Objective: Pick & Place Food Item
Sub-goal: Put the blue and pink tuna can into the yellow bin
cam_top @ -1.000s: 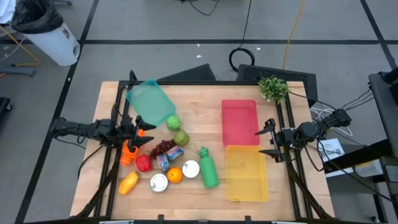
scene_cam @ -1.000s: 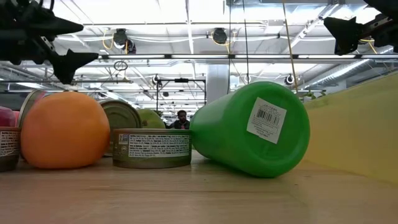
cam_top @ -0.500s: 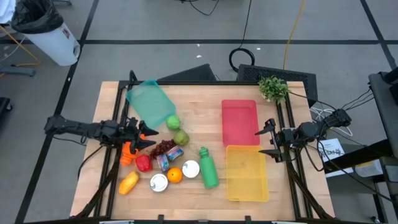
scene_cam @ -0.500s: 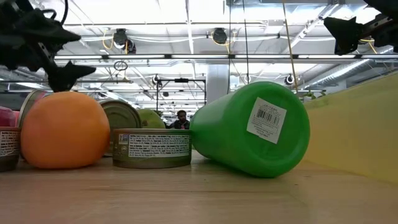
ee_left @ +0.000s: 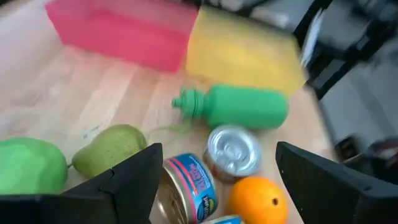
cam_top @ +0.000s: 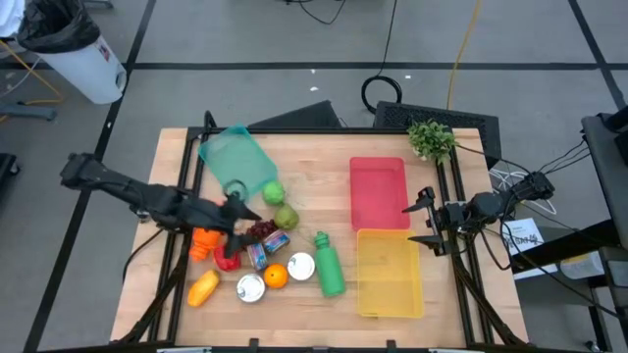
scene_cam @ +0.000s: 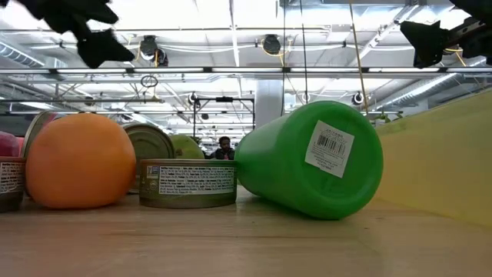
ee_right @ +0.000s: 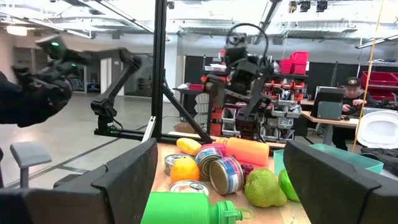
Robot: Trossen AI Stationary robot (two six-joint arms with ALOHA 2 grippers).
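Observation:
Food lies in a heap at the table's left: a pear (cam_top: pixel 286 217), a green apple (cam_top: pixel 273 192), dark grapes (cam_top: pixel 257 231), a red pepper (cam_top: pixel 227 258), an orange (cam_top: pixel 276 277), several tins, including one with a blue-and-pink label (ee_left: pixel 186 190), and a green bottle (cam_top: pixel 329 267) on its side. My left gripper (cam_top: pixel 243 213) is open and empty, hovering over the heap beside the grapes. Its wrist view (ee_left: pixel 219 149) looks down on the pear (ee_left: pixel 109 149), the tins and the orange (ee_left: pixel 258 198). My right gripper (cam_top: pixel 418 221) is open and empty at the table's right edge.
A red tray (cam_top: pixel 378 191) and a yellow tray (cam_top: pixel 390 272) stand on the right half, and a teal bin (cam_top: pixel 235 157) at the far left. A small green plant (cam_top: pixel 430 139) is at the far right corner. Bare wood lies between the heap and the trays.
My left gripper has gone toward the table's right edge, from beside the heap to over the grapes and tins, and has kept its height. It has stayed open. No food item has moved.

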